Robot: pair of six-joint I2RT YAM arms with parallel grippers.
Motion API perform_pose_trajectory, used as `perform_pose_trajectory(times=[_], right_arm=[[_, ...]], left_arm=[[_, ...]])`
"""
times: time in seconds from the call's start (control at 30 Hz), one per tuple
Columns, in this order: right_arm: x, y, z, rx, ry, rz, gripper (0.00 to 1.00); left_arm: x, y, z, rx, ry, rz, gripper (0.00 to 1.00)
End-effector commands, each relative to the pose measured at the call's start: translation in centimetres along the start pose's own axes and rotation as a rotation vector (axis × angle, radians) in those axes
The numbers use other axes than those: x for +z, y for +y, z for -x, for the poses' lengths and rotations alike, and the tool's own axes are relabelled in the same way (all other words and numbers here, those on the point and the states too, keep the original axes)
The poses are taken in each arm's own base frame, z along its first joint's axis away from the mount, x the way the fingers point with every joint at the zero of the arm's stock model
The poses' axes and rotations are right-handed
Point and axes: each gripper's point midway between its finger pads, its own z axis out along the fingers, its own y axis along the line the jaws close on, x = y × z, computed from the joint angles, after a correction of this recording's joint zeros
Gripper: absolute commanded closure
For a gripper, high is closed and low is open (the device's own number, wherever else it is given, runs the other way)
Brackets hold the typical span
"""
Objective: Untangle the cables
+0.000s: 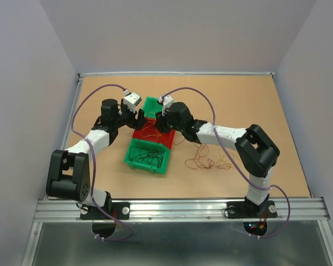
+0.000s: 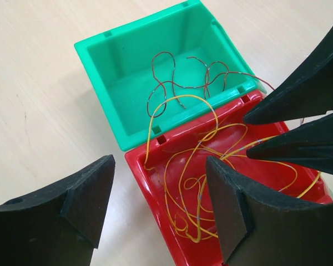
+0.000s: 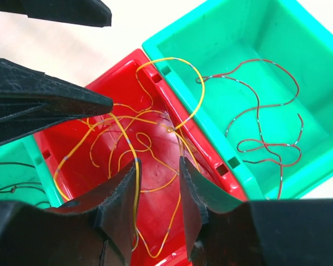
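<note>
Orange-yellow cables (image 2: 202, 183) lie looped in the red bin (image 2: 147, 185), and one loop hangs over into the far green bin (image 2: 127, 72), which holds reddish cables (image 2: 175, 86). My left gripper (image 2: 158, 188) is wide open above the red bin's left rim. My right gripper (image 3: 158, 169) is over the red bin (image 3: 172, 111) with its jaws a little apart. A yellow cable (image 3: 134, 166) runs along its left finger (image 3: 119, 197). A loose tangle (image 1: 208, 160) lies on the table to the right.
A near green bin (image 1: 149, 156) holds dark cables. The three bins stand in a row mid-table. Both grippers (image 1: 140, 119) (image 1: 158, 123) nearly meet over the red bin (image 1: 167, 138). Purple arm cables arch above. A metal rail runs along the near edge.
</note>
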Motion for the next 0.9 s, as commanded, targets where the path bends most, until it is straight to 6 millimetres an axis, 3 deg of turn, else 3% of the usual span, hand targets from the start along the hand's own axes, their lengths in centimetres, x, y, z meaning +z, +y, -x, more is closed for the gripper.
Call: perform_pose_trajectory(times=[0.0, 0.3, 0.53, 0.6, 0.63, 0.7, 0.77, 0.8, 0.87], right_arm=[[0.3, 0.7, 3.2, -0.024, -0.077, 0.009, 0.60], [2.3, -0.3, 3.6, -0.027, -0.078, -0.036, 0.55], [4.0, -2.8, 3.9, -0.035, -0.096, -0.175, 0.51], [4.1, -2.7, 4.1, -0.039, -0.099, -0.168, 0.57], [4.2, -2.5, 4.0, -0.044, -0.097, -0.160, 0.67], [4.4, -2.0, 3.7, -0.055, -0.087, -0.121, 0.76], [4.3, -1.3, 3.0, -0.066, -0.069, -0.081, 0.95], [4.2, -1.0, 2.7, -0.071, -0.061, -0.059, 1.00], [3.6, 0.6, 2.3, -0.091, -0.051, 0.030, 0.99]], left_arm=[[0.1, 0.1, 2.7, 0.031, -0.080, -0.033, 0.24], [-0.3, 0.8, 1.8, 0.029, -0.070, 0.008, 0.26], [-0.1, 0.9, 0.9, 0.013, -0.051, 0.007, 0.27], [-0.1, 1.0, 0.8, 0.013, -0.049, 0.008, 0.28], [0.0, 1.0, 0.7, 0.011, -0.045, 0.007, 0.28], [0.1, 1.0, 0.5, 0.008, -0.041, 0.003, 0.29], [0.0, 1.1, 0.6, 0.009, -0.042, 0.005, 0.29], [0.0, 1.1, 0.6, 0.009, -0.042, 0.005, 0.29], [-0.2, 1.2, 0.8, 0.008, -0.047, 0.007, 0.29]])
